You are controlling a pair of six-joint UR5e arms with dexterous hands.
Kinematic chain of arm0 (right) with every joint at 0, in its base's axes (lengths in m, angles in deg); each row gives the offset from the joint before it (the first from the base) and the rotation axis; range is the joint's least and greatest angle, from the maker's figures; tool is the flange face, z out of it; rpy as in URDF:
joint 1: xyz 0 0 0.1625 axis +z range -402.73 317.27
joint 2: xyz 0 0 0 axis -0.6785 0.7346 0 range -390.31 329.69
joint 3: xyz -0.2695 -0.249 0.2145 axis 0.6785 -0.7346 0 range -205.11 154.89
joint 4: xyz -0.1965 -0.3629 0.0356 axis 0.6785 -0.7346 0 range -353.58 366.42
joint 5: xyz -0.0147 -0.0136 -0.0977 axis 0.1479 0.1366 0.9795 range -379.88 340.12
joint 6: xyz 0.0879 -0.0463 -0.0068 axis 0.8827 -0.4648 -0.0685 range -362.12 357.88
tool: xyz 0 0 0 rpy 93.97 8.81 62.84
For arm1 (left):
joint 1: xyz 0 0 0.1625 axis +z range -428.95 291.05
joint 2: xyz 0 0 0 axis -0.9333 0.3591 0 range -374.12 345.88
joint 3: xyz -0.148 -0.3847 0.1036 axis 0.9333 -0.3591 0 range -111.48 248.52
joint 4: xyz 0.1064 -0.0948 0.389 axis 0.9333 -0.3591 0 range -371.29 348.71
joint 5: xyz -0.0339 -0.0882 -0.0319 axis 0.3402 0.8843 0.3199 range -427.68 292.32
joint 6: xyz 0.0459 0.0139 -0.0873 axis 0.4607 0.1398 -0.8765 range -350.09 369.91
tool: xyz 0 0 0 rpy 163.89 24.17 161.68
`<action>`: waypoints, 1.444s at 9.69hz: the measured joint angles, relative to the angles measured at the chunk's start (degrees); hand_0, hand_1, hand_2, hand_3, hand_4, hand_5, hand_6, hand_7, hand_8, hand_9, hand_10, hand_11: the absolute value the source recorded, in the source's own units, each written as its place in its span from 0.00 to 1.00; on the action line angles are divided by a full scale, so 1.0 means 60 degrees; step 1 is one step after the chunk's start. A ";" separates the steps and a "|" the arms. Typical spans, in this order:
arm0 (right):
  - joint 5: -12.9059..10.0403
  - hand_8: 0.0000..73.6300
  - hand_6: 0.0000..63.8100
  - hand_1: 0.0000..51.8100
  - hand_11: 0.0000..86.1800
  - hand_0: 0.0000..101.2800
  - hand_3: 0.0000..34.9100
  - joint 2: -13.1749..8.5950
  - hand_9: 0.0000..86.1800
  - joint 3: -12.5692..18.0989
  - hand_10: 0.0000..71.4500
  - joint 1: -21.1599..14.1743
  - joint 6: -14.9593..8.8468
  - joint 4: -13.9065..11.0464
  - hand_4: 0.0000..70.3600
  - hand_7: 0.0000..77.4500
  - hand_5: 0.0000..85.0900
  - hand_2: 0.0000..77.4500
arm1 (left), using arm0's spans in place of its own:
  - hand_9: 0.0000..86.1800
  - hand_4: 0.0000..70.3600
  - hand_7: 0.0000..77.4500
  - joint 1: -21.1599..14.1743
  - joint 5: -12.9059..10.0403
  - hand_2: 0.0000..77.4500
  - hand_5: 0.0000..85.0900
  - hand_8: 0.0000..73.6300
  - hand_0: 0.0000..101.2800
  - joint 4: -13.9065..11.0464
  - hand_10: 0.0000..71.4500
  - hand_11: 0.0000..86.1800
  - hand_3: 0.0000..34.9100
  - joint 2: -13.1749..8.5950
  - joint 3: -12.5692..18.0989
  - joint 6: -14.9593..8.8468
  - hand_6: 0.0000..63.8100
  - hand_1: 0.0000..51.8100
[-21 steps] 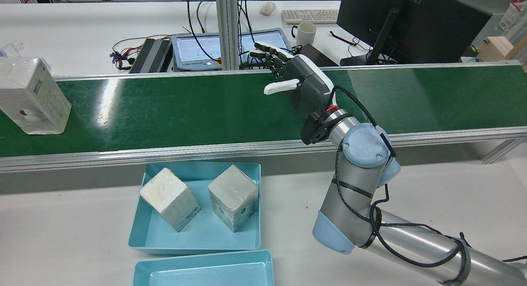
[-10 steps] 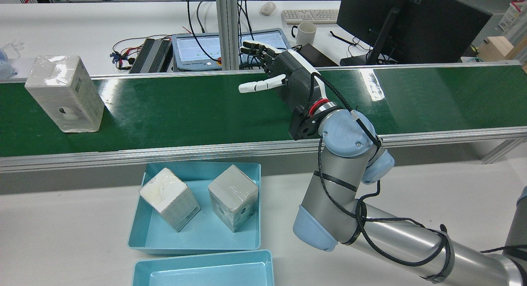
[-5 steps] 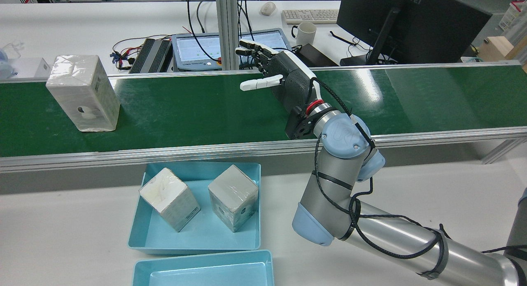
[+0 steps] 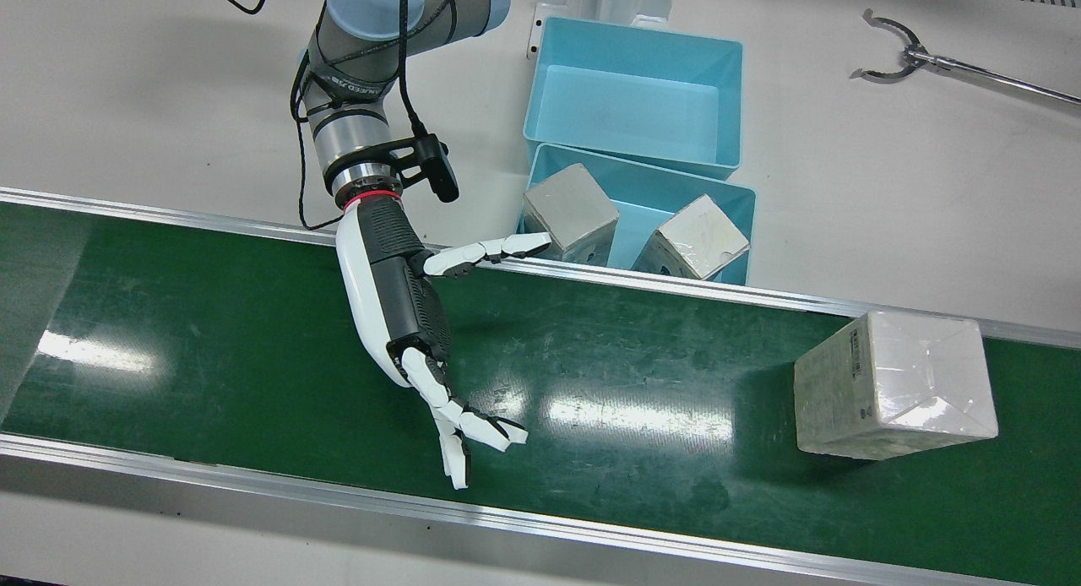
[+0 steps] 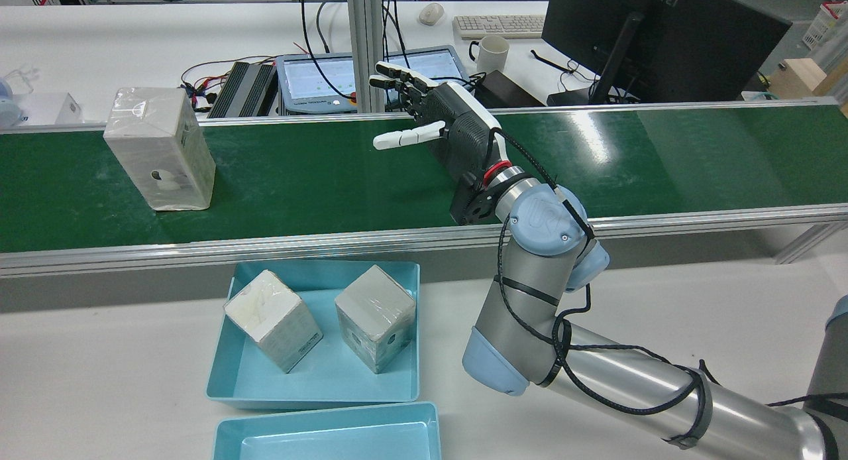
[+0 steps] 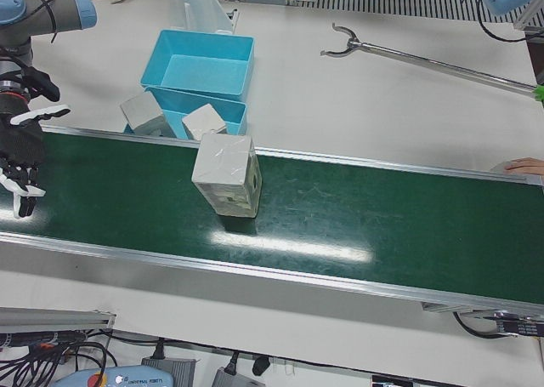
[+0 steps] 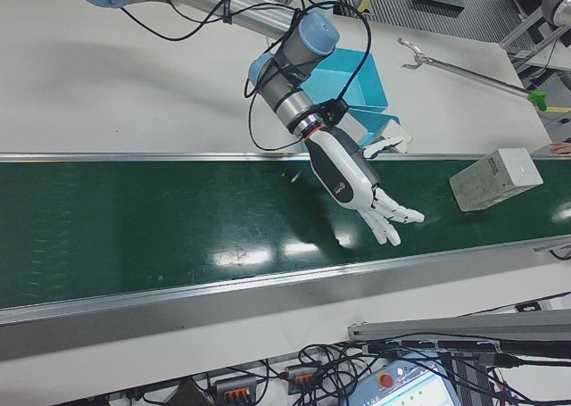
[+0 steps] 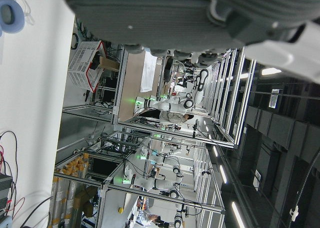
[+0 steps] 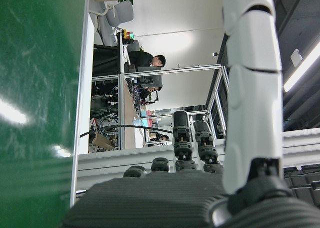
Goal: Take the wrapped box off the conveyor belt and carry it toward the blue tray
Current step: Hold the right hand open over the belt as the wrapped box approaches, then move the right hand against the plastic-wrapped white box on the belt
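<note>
The right hand (image 5: 437, 125) hovers over the green conveyor belt (image 5: 318, 175), fingers spread, holding nothing. The wrapped box (image 5: 161, 148) stands upright on the belt, well apart toward the robot's left. The nearer blue tray (image 5: 218, 370) holds two smaller wrapped boxes; the left hand is empty, but whether it is open or closed cannot be told.

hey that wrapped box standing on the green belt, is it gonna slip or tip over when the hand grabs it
The wrapped box wears glossy film that catches glare, so it is probably slippery. It stands on a narrow end, so a high sideways push could likely tip it. Its flat faces and crisp edges suggest stiff walls that the open right hand can squeeze.
</note>
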 joint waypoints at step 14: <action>-0.0091 0.01 0.12 0.23 0.01 0.46 0.00 -0.0479 0.03 -0.0267 0.00 -0.0377 -0.0741 -0.0054 0.15 0.28 0.17 0.06 | 0.01 0.00 0.01 0.0000 0.0000 0.01 0.01 0.01 0.00 0.0000 0.01 0.01 0.00 0.0000 0.0000 0.0000 0.01 0.00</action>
